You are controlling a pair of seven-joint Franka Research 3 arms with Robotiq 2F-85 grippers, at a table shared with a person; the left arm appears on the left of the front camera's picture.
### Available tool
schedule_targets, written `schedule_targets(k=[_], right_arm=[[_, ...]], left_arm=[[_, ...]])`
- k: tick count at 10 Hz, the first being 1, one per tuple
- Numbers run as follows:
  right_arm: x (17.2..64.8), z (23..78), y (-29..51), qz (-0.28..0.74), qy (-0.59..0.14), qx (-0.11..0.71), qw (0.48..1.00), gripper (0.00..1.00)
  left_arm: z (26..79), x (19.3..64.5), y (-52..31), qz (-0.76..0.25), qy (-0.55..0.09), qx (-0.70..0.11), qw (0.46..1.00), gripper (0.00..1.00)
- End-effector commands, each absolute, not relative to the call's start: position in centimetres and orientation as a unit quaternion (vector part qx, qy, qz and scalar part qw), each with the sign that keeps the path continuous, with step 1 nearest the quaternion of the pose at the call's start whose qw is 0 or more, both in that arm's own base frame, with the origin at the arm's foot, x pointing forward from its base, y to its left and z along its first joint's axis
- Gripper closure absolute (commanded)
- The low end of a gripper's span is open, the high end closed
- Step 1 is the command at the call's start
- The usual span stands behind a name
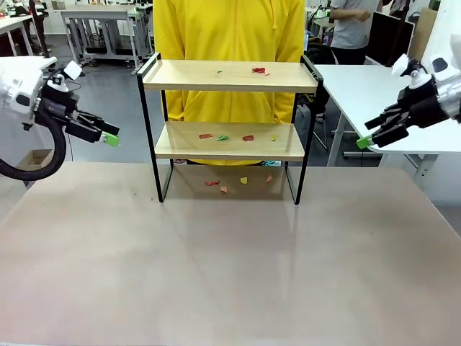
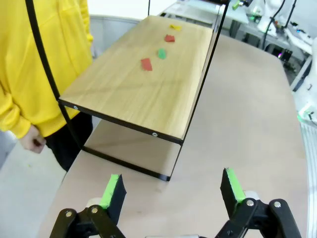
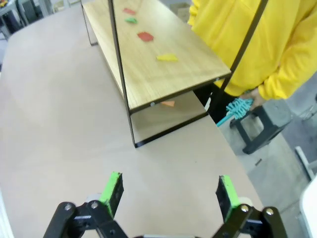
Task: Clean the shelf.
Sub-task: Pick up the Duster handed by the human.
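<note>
Front view, and the shelf stands on the far half of the table, right in the middle, with a person in a yellow top close behind it. Coloured paper scraps lie on the top board, more sit on the lower board, and a few are on the table beneath the rack. The left gripper hangs in the air off to the left of the shelf, well apart from it, jaws spread wide and holding nothing. The right gripper mirrors it off to the right, just as wide and empty. Left wrist view looks along the lower board from one end, green pads set far apart over bare tabletop. Right wrist view takes the opposite end, same wide stance, and a teal brush-like thing shows by the person's hand past the table edge.
</note>
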State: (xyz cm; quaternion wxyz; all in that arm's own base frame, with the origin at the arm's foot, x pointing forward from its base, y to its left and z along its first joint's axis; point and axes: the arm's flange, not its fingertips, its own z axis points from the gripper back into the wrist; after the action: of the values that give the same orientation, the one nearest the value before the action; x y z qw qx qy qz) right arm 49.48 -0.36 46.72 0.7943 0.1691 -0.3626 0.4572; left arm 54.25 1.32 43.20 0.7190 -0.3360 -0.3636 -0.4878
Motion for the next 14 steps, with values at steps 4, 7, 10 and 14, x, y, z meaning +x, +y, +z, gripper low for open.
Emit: schedule_targets(k=[4,7,10,14], right_arm=[[48.9,48.1,0.4,0.451,-0.357,0.146,0.805,0.00],[57.9,48.7,-3.1,0.449,-0.359,0.218,0.789,0.00],[64.9,44.1,-8.1,0.483,-0.399,0.328,0.707,0.00],[65.3,38.1,-11.8,0.511,-0.463,0.368,0.623,0.00]], left_arm=[[45.9,53.0,0.7,-0.488,-0.355,-0.316,0.732,0.00],[46.1,62.2,2.9,-0.462,-0.360,-0.365,0.723,0.00],[42.1,68.7,6.5,-0.470,-0.382,-0.469,0.642,0.00],[37.6,66.6,10.7,-0.486,-0.470,-0.501,0.540,0.00]])
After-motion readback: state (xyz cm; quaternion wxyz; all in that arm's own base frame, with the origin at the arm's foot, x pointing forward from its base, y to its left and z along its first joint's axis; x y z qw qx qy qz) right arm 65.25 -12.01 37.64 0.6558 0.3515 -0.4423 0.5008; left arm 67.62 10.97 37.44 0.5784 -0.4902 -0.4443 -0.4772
